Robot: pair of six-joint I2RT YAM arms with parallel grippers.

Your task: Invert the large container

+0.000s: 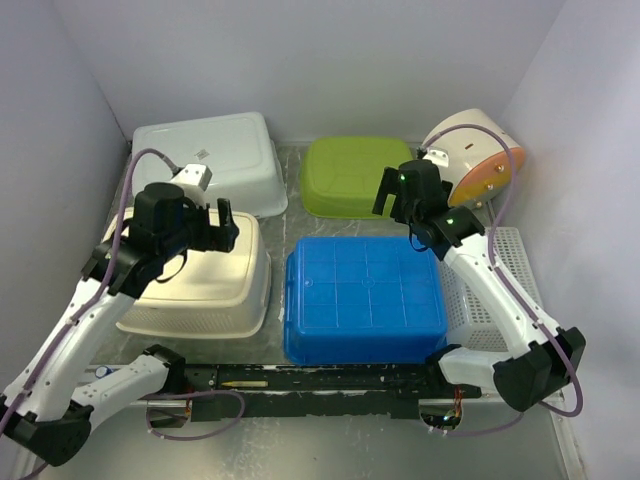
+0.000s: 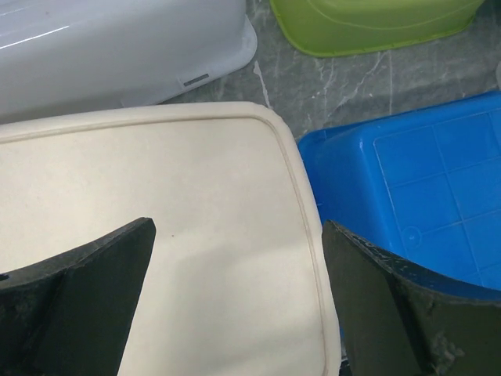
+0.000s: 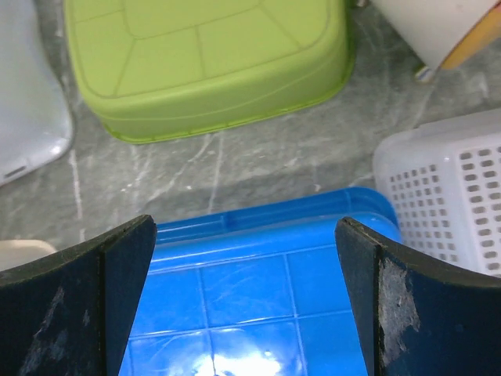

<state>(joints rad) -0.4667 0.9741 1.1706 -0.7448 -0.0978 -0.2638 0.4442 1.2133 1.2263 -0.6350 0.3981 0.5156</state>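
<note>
The blue container already lies bottom-up beneath the right hand, spread and empty like the left hand, so only withdrawing seems left.

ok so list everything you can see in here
white tub: 1, white, back left, upside down
green tub: 1, lime green, back centre, upside down
round container: 1, white with orange, back right corner, on its side
cream tub: 1, cream, left, upside down
blue tub: 1, blue, front centre, upside down
perforated basket: 1, white, right of the blue tub
table: 1, grey marbled, under everything
left gripper: 1, black fingers, open, above the cream tub
right gripper: 1, black fingers, open, above the blue tub's far edge
</note>
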